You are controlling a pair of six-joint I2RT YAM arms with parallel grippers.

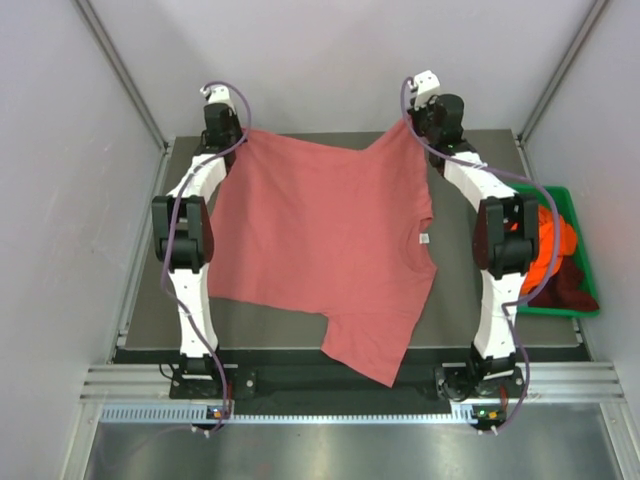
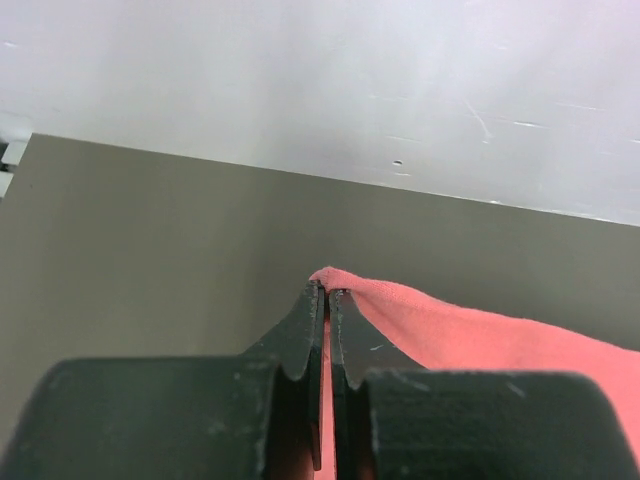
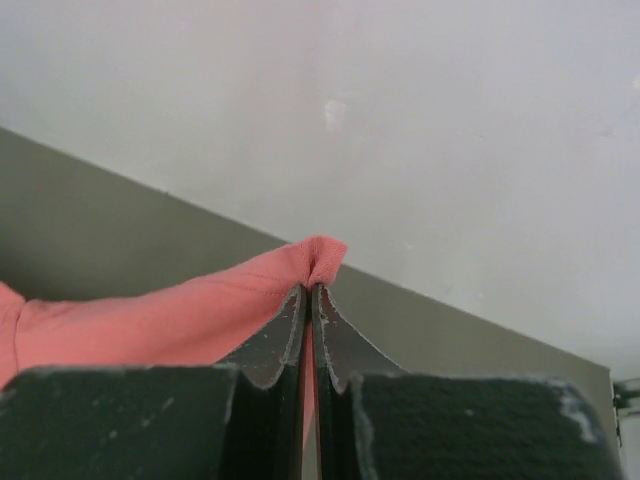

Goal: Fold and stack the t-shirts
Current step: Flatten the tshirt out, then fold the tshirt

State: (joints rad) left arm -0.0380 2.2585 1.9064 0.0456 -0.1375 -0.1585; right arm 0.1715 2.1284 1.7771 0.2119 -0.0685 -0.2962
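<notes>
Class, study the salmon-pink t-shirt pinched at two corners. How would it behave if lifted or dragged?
Probably floppy: the t-shirt drapes from the left gripper and right gripper, and one sleeve hangs past the table edge. Likely light, since small corner pinches hold it. It should drag without rolling, perhaps wrinkling.

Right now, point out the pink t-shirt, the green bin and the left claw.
pink t-shirt (image 1: 320,230), top external view, middle of its body.
green bin (image 1: 556,311), top external view, near rim.
left claw (image 2: 327,291), left wrist view, between the fingertips pinching the shirt.
</notes>
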